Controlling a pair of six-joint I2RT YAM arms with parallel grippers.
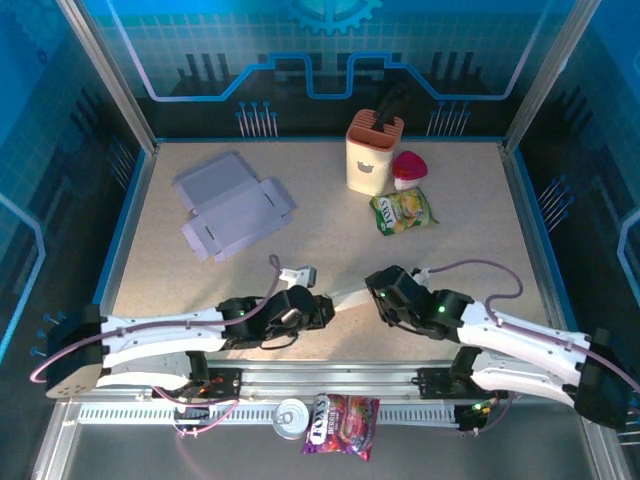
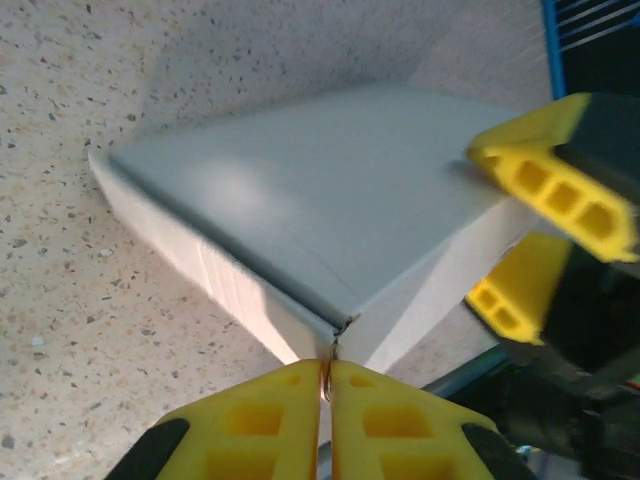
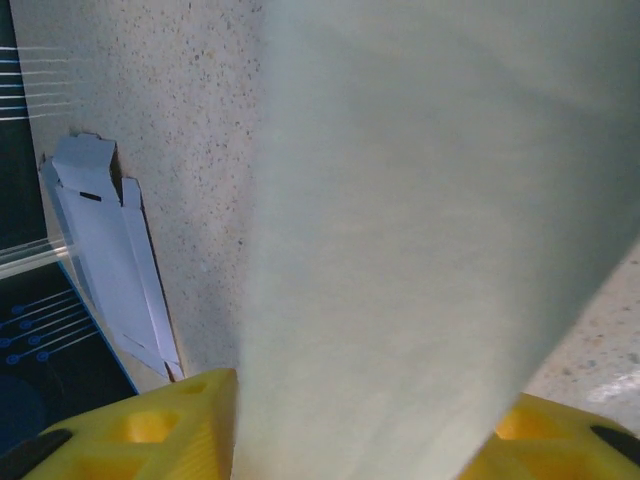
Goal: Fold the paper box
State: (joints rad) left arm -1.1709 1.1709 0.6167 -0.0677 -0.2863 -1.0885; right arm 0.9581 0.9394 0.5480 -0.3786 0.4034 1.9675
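The paper box (image 1: 349,297) is a pale grey-white carton held between both arms near the table's front middle. In the left wrist view its broad top face (image 2: 330,200) runs away from the camera, one corner pointing at my fingers. My left gripper (image 2: 328,368) is shut on a thin flap at that corner. It sits at the box's left end (image 1: 325,310). My right gripper (image 1: 376,291) straddles the opposite end, one yellow finger (image 2: 550,185) on the top face and one below. In the right wrist view the box (image 3: 430,220) lies between the fingers of the right gripper (image 3: 365,425).
Flat unfolded box blanks (image 1: 235,205) lie at the back left, also seen at a slant. A peach-coloured holder (image 1: 373,155), a red item (image 1: 408,165) and a green snack bag (image 1: 403,211) stand at the back right. A can (image 1: 291,417) and a candy bag (image 1: 342,424) rest off the front rail.
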